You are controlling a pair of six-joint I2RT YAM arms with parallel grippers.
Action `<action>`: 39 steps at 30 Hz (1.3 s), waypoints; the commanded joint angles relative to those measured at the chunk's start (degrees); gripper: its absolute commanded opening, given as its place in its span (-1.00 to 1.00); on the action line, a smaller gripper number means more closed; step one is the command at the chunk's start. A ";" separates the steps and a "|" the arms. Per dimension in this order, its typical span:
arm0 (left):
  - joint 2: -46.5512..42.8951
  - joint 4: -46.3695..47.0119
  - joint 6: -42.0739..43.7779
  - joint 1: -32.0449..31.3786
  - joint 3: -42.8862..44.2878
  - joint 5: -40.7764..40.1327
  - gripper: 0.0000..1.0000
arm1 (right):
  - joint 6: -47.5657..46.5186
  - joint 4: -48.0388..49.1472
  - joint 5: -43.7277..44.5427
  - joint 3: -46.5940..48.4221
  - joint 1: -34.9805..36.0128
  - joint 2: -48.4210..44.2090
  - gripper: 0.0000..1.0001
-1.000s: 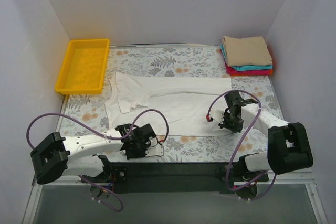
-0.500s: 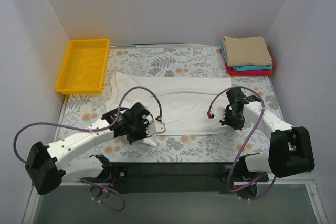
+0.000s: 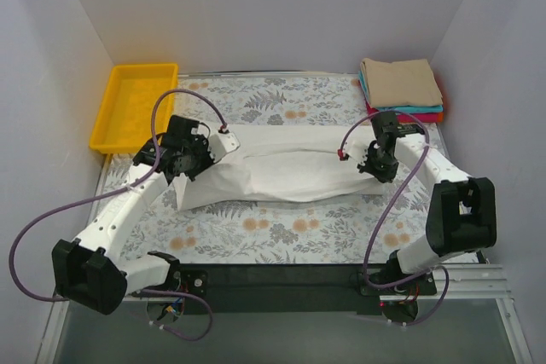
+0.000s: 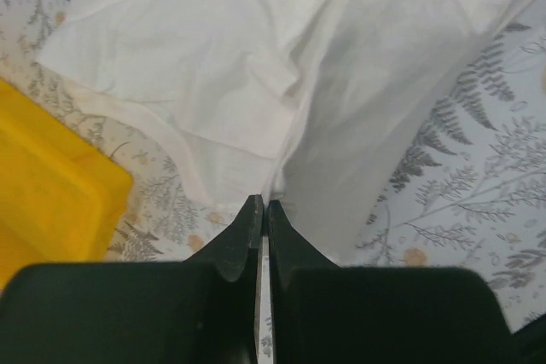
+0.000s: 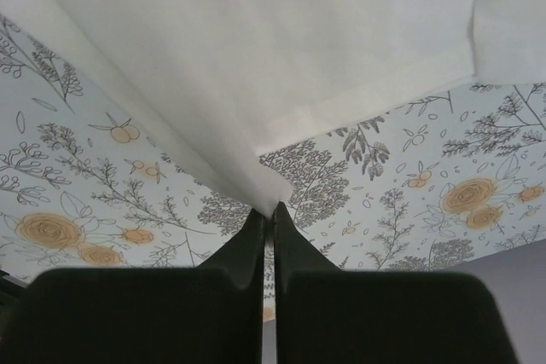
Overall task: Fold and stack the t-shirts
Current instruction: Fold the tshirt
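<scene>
Tools first: the left tool [image 4: 260, 204] is seen pinched shut on a fold of white cloth, the jaws pressed together with only the fabric between them. The right tool [image 5: 266, 210] is likewise clamped narrow on a corner of the same cloth, just below a stitched hem.

The white t-shirt [image 3: 290, 168] is held at both ends and is found at mid-table, on the floral table cover [image 3: 281, 232]. It is plain white, soft and creased, gathered into a long band with its near edge rounded and sagging onto the cover. Its long axis is laid left to right across the table [image 3: 192, 283], roughly parallel to the near edge. A short sleeve is seen at the left end in the left wrist view, while the hemmed bottom is seen at the right end in the right wrist view.

Purple cables are looped above each wrist, and in the overhead view the left loop is arched over the left tool.

Farther back, at the right rear corner, a folded stack [image 3: 403, 91] is noted: a tan shirt [image 3: 399, 81] on top, a teal shirt [image 3: 408, 110] beneath it, and a red shirt [image 3: 414, 118] at the bottom. The stack is set just behind the right tool, apart from the white cloth. At the left rear a yellow tray [image 3: 136, 104] is placed, just beyond the left tool.
</scene>
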 commanded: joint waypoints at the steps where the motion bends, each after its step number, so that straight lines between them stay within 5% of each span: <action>1: 4.10 7.76 4.96 5.32 5.79 2.32 -1.00 | -1.98 -2.05 -2.40 5.80 -1.36 3.79 -0.97; 18: 22.66 24.64 6.19 13.25 12.93 5.75 -1.00 | -1.72 -1.87 -3.74 27.25 -4.26 25.85 -0.97; 24: 24.77 29.03 6.72 13.52 11.18 5.49 -1.00 | -0.83 -1.79 -3.39 30.60 -4.17 29.37 -0.46; 25: 25.12 29.82 6.72 13.69 10.91 5.49 -1.00 | -0.57 -1.79 -3.21 30.51 -4.26 29.55 -0.13; 29: 28.81 32.80 8.39 14.48 8.72 4.53 -1.00 | 0.92 -1.96 -3.83 30.69 -4.18 28.76 0.02; 31: 32.65 32.91 8.30 14.57 8.97 2.42 -0.94 | 1.62 -2.05 -3.92 30.86 -4.17 27.97 0.05; 35: 39.61 29.50 4.27 15.36 13.44 -3.30 -0.48 | 4.08 -2.58 -5.23 30.78 -4.17 25.17 0.06; 39: 38.84 26.41 0.75 16.77 19.33 5.80 -0.17 | 6.46 -3.10 -7.95 31.04 -4.26 22.70 0.06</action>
